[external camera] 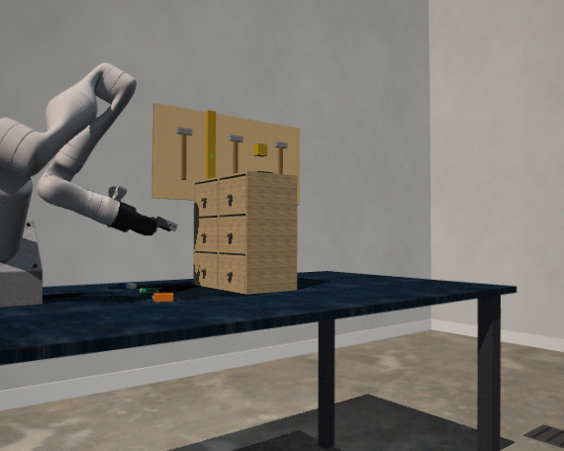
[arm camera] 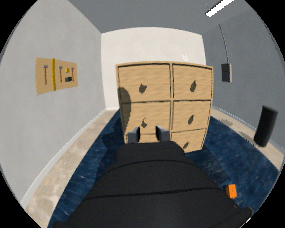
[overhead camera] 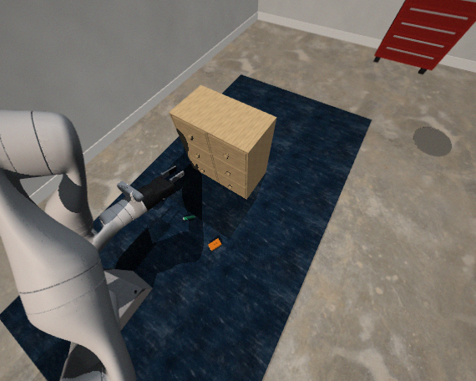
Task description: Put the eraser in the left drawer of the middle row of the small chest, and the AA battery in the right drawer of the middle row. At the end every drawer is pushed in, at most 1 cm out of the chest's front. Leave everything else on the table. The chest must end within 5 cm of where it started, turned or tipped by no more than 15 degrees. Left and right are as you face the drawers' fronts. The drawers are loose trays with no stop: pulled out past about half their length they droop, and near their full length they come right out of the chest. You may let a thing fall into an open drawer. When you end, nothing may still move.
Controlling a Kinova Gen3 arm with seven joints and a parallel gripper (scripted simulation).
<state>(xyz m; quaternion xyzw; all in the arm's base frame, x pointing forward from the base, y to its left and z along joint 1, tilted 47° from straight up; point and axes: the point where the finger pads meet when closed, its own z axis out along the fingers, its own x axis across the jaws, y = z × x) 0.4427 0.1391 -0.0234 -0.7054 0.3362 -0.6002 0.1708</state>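
The small wooden chest (overhead camera: 223, 117) (external camera: 272, 232) (arm camera: 171, 80) stands upright with its drawers looking pushed in. The middle row's left drawer (external camera: 211, 228) (arm camera: 132, 111) and right drawer (external camera: 238, 227) (arm camera: 202, 112) each have a dark knob. My gripper (overhead camera: 179, 171) (external camera: 173, 226) (arm camera: 147, 131) is partly open and empty. It is in front of the chest's left column, short of the front; in the wrist view its fingers are just below the middle left knob (arm camera: 144, 122). The green AA battery (overhead camera: 189, 217) (external camera: 149, 291) lies on the table. A blue and white piece, apparently the eraser (external camera: 129, 286), lies behind it; the arm hides it in the top view.
An orange block (overhead camera: 215, 244) (external camera: 163, 297) (arm camera: 232, 191) lies on the table (overhead camera: 276, 251) (external camera: 402, 292) in front of the chest, near the battery. The arm's shadow falls across the table and the chest's left edge. A tool board (external camera: 169, 163) (arm camera: 42, 75) hangs on the wall.
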